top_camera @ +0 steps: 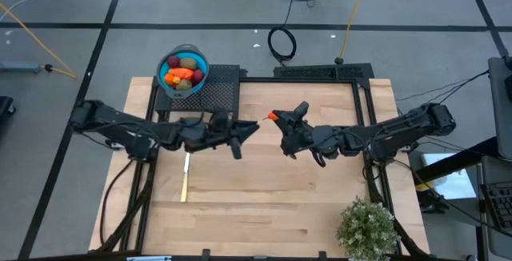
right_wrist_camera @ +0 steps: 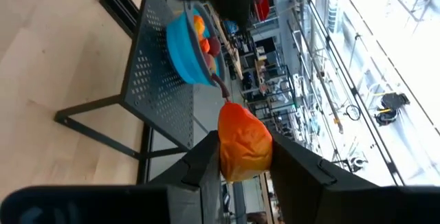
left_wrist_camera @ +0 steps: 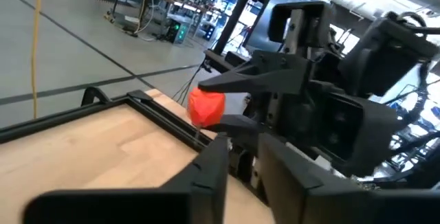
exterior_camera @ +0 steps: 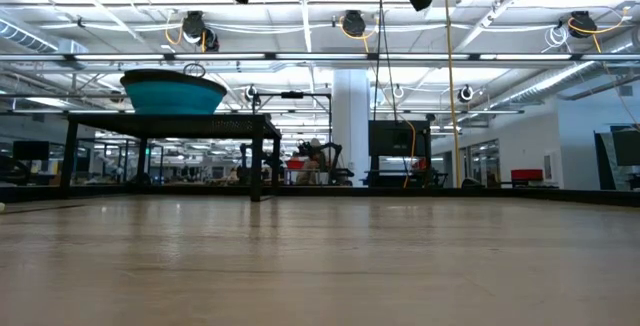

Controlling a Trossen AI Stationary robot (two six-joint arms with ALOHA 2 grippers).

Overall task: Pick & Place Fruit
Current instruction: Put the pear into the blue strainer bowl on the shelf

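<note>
Red-orange, elongated and slightly glossy, the piece of fruit (right_wrist_camera: 244,148) sits clamped between the two dark fingers of the right pincer (top_camera: 278,120), its tip projecting forward past the fingertips. That pincer is raised well above the pale wooden worktop (top_camera: 264,189), and the fruit is carried clear of the surface. The left pincer (top_camera: 250,126) faces it from just beside the fruit's free end, not visibly touching; its fingers (left_wrist_camera: 213,162) stand slightly apart with nothing seen between them. The facing arrangement suggests a hand-over across the middle, judged from posture only.

Beyond the left pincer, a round blue bowl (top_camera: 182,72) rests on a raised black perforated metal stand (top_camera: 220,89). It holds further fruit pieces (top_camera: 185,73): dark red round ones, olive-green ovals, orange ones. The bowl is the probable destination.

A slim pale knife (top_camera: 186,177) lies flat on the worktop below the left arm, apart from both pincers.
</note>
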